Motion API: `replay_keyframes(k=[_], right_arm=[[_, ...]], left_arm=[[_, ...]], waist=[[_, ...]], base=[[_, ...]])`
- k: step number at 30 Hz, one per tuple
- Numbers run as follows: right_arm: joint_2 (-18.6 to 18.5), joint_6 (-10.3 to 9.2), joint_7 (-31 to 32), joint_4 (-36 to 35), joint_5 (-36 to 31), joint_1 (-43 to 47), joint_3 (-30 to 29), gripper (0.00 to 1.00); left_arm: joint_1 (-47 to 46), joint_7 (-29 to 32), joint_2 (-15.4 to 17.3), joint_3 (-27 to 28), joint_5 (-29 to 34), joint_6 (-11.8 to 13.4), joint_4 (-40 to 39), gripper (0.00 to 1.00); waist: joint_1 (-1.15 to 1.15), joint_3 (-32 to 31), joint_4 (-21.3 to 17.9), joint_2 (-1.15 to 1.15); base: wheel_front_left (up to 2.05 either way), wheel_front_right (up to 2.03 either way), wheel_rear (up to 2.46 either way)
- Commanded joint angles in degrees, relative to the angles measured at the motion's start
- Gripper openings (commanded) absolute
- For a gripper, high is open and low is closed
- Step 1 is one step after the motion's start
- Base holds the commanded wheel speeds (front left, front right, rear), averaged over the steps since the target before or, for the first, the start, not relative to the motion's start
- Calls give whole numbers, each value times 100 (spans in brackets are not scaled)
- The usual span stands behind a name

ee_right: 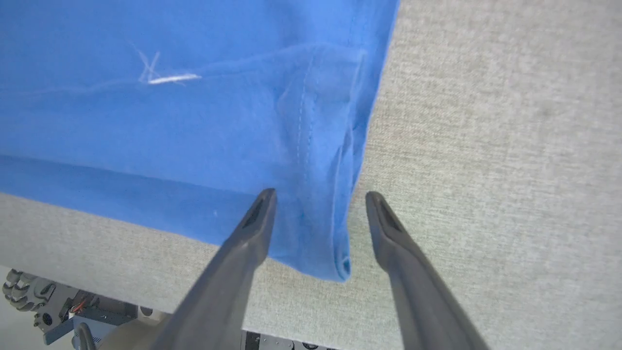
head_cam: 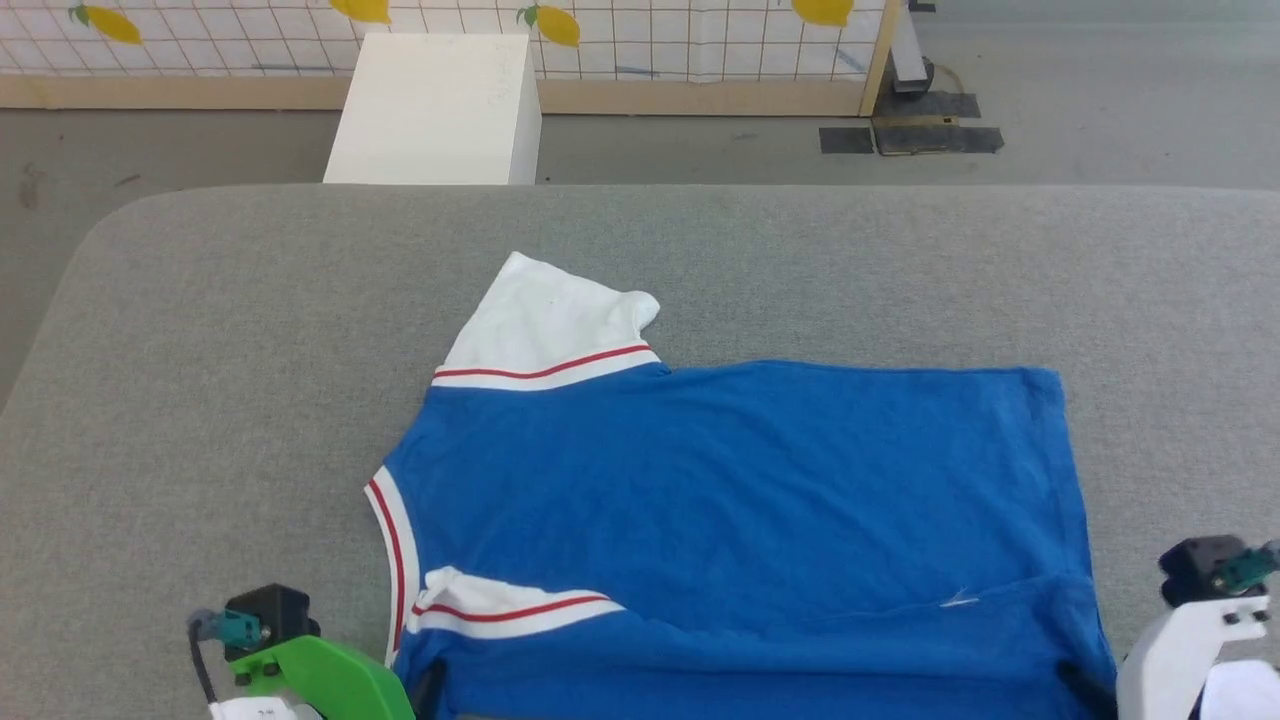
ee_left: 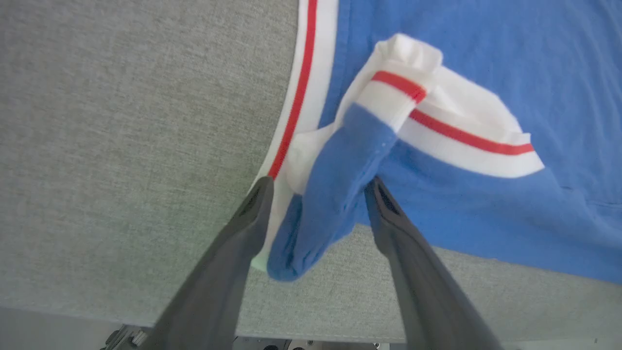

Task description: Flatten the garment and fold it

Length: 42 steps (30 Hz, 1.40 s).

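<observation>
The royal-blue garment (head_cam: 740,500) lies spread on the grey padded table (head_cam: 200,400), collar to the left and hem to the right, plain side up. One white sleeve (head_cam: 545,325) points to the far side. The near sleeve (ee_left: 437,121) is folded over onto the blue body. My left gripper (ee_left: 319,187) is open at the near shoulder, and a raised bunch of blue cloth with striped trim (ee_left: 335,180) stands between its fingers. My right gripper (ee_right: 318,197) is open astride the near hem corner (ee_right: 320,228). Both grippers sit at the table's near edge, left gripper (head_cam: 430,692) and right gripper (head_cam: 1085,688).
A white box (head_cam: 435,110) stands on the floor beyond the table, before a low screen with lemon prints (head_cam: 650,40). Bare grey table lies left, right and beyond the garment. The table's near edge (ee_right: 146,272) runs just below both grippers.
</observation>
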Motion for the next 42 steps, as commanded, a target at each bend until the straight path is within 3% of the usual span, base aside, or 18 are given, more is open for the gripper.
replay_keyframes(k=[1, 5, 9, 17, 25, 29, 34, 42], right_arm=[[7, -9, -93, -117, 5, -87, -86, 100], [84, -9, -635, -424, -52, -604, -582, 100], [107, -9, -976, -368, -191, -1100, -781, 100], [117, -9, -1219, -9, -296, -2078, -854, 100], [-119, -9, -1281, 167, -243, -2726, -721, 100], [-217, -9, -1321, 182, -197, -2935, -591, 100], [-276, -9, -1416, 190, -116, -3076, -401, 100], [-431, -9, -1598, 186, -54, -3023, -297, 100]], left_arm=[[-87, -56, 63, 85, 3, 16, -92, 100], [-572, -586, 407, 374, 519, -72, -554, 100], [-1245, -1100, 413, 288, 913, -446, -445, 100], [-2830, -1917, -62, -146, 1393, -1215, 834, 100], [-4604, -2257, -729, -399, 1547, -1706, 2597, 100], [-5483, -1910, -1025, -481, 1470, -1838, 3649, 100], [-6343, -718, -1186, -741, 1381, -1945, 4737, 100], [-6734, 1372, -1150, -1084, 1294, -1692, 5569, 100]], waist=[[0, -21, -18, 0], [0, -77, -51, 0], [0, 10, -37, 0], [0, 540, 17, 0], [0, 1363, 14, 0], [0, 1747, -55, 0], [0, 2079, -202, 0], [0, 2277, -337, 0]], base=[[0, 0, 0], [0, 0, 0], [0, 0, 0], [0, 0, 0], [0, 0, 0], [0, 0, 0], [0, 0, 0], [0, 0, 0]])
